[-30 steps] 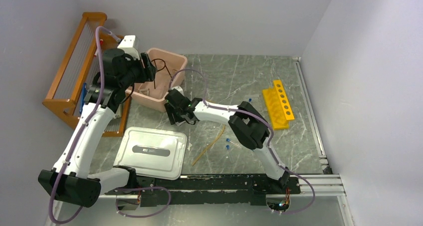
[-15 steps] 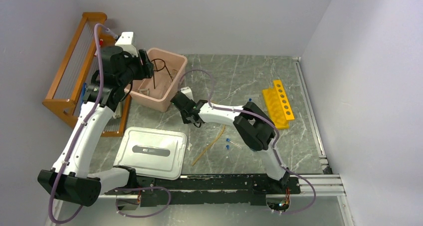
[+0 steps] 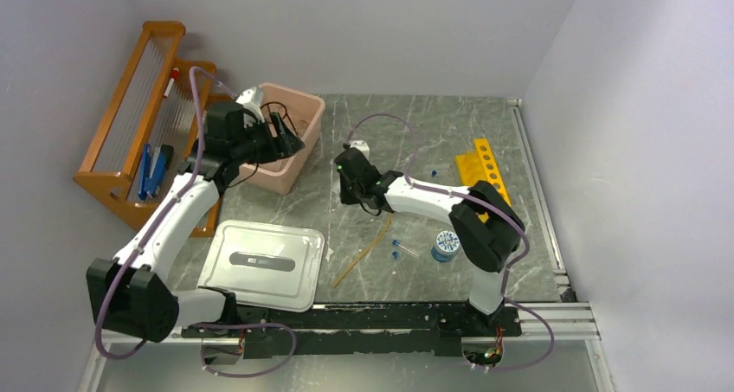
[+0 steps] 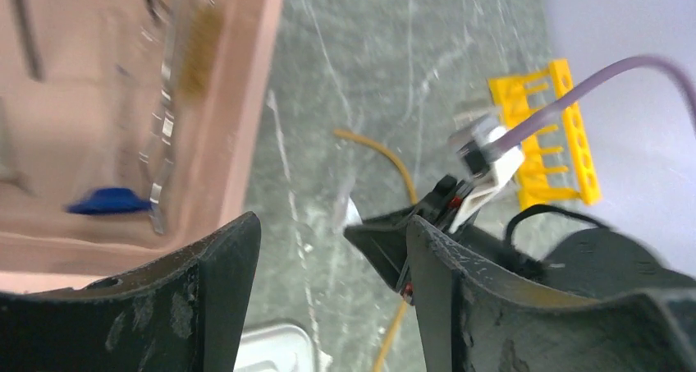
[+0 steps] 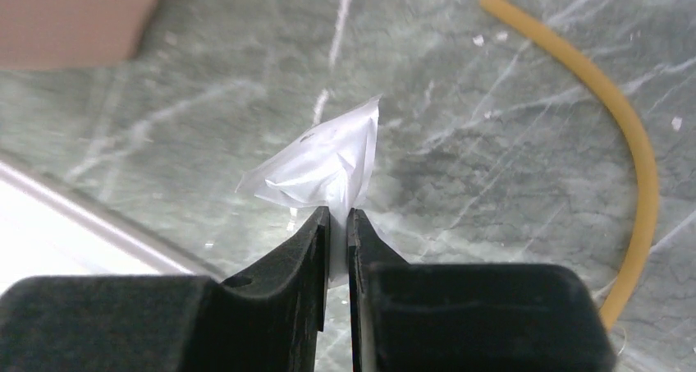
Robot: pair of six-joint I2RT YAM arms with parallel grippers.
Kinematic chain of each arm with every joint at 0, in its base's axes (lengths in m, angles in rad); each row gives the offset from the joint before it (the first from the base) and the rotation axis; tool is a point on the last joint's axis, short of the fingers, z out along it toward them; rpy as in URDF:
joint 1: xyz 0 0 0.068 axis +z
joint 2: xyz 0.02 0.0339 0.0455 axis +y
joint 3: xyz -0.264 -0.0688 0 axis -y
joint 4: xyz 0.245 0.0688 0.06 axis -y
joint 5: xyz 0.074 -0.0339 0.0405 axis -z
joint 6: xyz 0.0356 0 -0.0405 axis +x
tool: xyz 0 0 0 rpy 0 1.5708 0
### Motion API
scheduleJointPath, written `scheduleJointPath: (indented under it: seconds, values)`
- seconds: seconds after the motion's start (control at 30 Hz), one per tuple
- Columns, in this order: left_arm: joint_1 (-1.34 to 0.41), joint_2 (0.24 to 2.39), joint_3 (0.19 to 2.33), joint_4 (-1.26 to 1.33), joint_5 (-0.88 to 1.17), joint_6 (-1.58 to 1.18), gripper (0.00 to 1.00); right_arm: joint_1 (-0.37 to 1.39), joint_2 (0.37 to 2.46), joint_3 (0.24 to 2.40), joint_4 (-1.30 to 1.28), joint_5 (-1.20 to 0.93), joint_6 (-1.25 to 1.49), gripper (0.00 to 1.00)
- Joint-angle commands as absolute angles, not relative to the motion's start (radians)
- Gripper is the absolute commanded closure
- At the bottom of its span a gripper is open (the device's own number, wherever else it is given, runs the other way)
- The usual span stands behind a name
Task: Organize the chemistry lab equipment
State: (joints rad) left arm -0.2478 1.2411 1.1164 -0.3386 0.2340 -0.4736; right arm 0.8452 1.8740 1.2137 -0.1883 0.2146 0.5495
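Note:
My right gripper (image 5: pixel 337 216) is shut on a crumpled piece of clear white plastic (image 5: pixel 328 163), held just above the marble table. In the top view it (image 3: pixel 348 189) hangs right of the pink tub (image 3: pixel 299 98). The long tan rubber tube (image 5: pixel 632 134) curves on the table nearby (image 3: pixel 363 252). My left gripper (image 4: pixel 328 241) is open with nothing between its fingers, hovering at the tub's right wall (image 4: pixel 246 101). Inside the tub lie a blue piece (image 4: pixel 107 199) and blurred wire items. Tiny blue-capped vials (image 3: pixel 396 249) and the yellow tube rack (image 3: pixel 485 180) stay on the table.
A white lid (image 3: pixel 260 262) lies at the front left. The orange wooden rack (image 3: pixel 138 132) stands at the far left. A small round blue and white item (image 3: pixel 445 243) sits beside the right arm's elbow. A metal rail runs along the table's right edge.
My right gripper has shut on the white plastic piece and moved right, away from the tub. The left arm swung right over the tub and opened a little wider. The round blue item came into view.

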Motion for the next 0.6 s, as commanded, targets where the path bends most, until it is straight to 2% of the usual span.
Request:
scheduleJointPath:
  seconds: [0.0, 0.23, 0.5, 0.57]
  values:
    - [-0.26, 1.294, 1.06, -0.195, 0.474, -0.641, 0.3, 0.818, 1.769, 1.179, -0.03, 0.125, 0.571, 0.85]
    - [-0.314, 1.369, 1.027, -0.145, 0.554, -0.667, 0.3, 0.79, 1.72, 1.217, -0.004, 0.04, 0.587, 0.85]
    - [-0.359, 1.396, 0.984, -0.088, 0.484, -0.65, 0.51, 0.76, 1.704, 1.24, 0.04, -0.028, 0.623, 0.85]
    - [-0.369, 1.397, 0.984, -0.089, 0.457, -0.62, 0.51, 0.751, 1.706, 1.249, 0.035, -0.043, 0.63, 0.85]
